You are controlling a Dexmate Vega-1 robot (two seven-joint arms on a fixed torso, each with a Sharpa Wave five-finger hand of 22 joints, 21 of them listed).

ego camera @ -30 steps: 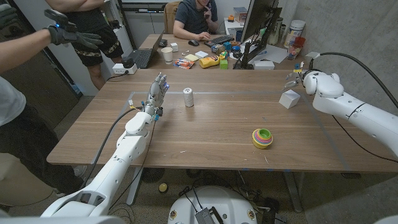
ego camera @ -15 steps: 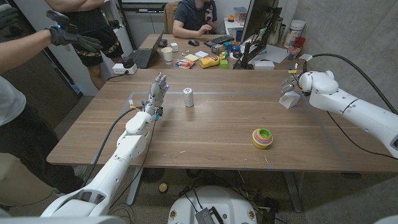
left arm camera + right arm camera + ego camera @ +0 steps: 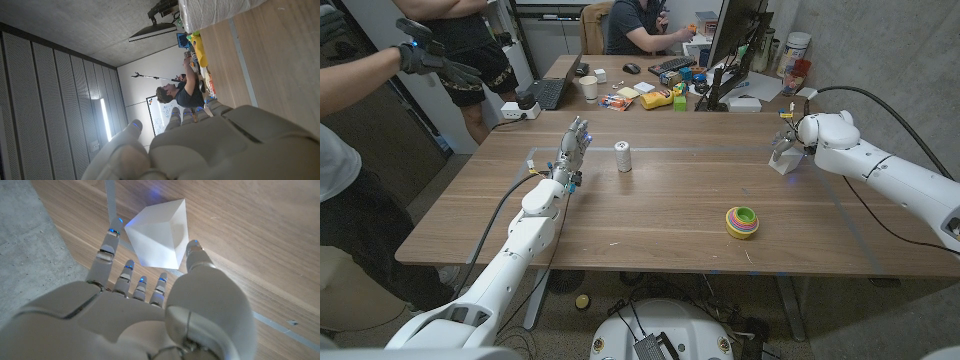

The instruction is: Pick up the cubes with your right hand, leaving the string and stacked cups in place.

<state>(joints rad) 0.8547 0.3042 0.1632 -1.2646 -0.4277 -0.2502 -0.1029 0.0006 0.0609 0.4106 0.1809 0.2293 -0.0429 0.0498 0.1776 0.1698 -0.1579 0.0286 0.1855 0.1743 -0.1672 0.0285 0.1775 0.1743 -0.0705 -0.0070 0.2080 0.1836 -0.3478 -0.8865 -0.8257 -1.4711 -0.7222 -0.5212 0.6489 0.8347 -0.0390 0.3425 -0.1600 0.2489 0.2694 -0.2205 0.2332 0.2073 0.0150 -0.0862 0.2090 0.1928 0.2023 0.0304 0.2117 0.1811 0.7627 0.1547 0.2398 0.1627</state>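
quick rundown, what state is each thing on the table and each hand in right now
white cube: on the table, right hand's fingers spread around it, not lifted
right hand: open, reaching over the cube
left hand: open, fingers pointing forward, holding nothing
stacked cups: nested, upright, untouched
white canister: upright, untouched

The wooden counter [image 3: 650, 215] carries a white cube [image 3: 781, 160] just before the right hand's fingers [image 3: 111, 244], stacked cups [image 3: 741, 222] (bright colours) nearer than them, and a small white can [image 3: 623, 156] just beside the left hand's fingers [image 3: 578, 134].
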